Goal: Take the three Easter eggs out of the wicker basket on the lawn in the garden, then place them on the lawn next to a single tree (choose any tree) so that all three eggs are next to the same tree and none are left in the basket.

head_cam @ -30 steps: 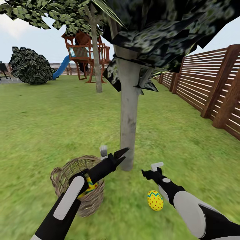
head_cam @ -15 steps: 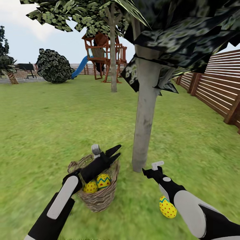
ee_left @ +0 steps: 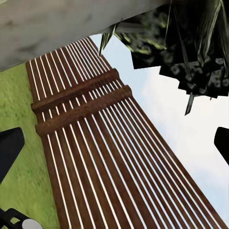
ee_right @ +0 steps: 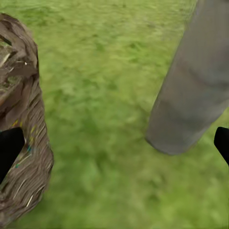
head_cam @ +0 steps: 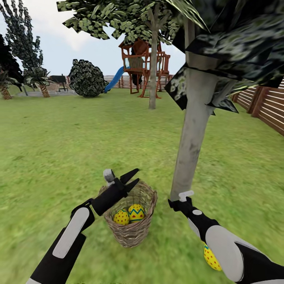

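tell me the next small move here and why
Probably move the right gripper toward the egg on the grass, to add it to the two eggs in the wicker basket. One egg still lies on the lawn near the tree.

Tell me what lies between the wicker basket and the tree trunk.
Nothing but bare lawn separates the wicker basket from the tree trunk, as the right wrist view shows.

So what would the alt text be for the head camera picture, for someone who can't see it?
A wicker basket holding two yellow dotted Easter eggs sits on a green lawn near a pale tree trunk. The robot's left gripper hovers open above the basket, and a third egg lies on the grass, half hidden by the right arm.
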Controlling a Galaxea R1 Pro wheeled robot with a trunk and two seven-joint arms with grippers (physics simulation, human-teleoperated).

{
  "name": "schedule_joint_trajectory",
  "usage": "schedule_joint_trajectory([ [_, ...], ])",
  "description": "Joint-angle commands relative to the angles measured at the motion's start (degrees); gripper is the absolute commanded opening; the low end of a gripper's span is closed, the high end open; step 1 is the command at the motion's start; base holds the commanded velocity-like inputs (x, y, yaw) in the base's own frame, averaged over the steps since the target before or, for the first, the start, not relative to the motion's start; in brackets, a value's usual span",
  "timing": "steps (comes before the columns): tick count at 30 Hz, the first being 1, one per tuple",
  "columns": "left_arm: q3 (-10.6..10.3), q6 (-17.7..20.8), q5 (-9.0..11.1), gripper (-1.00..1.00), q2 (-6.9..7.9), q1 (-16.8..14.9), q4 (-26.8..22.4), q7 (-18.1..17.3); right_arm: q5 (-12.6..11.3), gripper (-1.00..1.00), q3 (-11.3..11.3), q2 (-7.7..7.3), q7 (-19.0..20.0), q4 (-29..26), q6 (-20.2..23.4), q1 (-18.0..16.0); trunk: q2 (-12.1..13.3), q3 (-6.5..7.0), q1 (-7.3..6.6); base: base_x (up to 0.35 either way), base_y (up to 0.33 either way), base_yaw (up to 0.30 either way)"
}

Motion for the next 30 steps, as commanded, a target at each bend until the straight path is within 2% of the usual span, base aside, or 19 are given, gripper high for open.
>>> schedule_joint_trajectory([
  [1, 0.0, 0.2, 0.3, 1.00, 0.03, 0.0, 0.0, 0.0, 0.3, 1.00, -0.5, 0.05, 0.3, 0.0, -0.1, 0.0, 0.0, -0.05, -0.01, 0.000, 0.000, 0.292],
  [6, 0.0, 0.2, 0.3, 1.00, 0.03, 0.0, 0.1, 0.0, 0.6, 1.00, -0.5, 0.36, 0.2, 0.0, -0.1, 0.0, 0.0, -0.05, -0.01, 0.000, 0.000, 0.292],
  [20, -0.1, 0.2, 0.3, 1.00, -0.06, 0.0, 0.2, 0.0, 0.4, 1.00, -0.5, 0.04, 0.2, -0.1, -0.1, 0.0, 0.0, -0.05, -0.01, 0.000, 0.000, 0.260],
  [30, -0.1, 0.1, 0.3, 1.00, -0.06, 0.0, 0.2, 0.0, 0.1, 1.00, -0.7, -0.09, 0.2, -0.1, -0.1, 0.0, 0.0, -0.05, -0.01, 0.000, 0.000, 0.063],
])
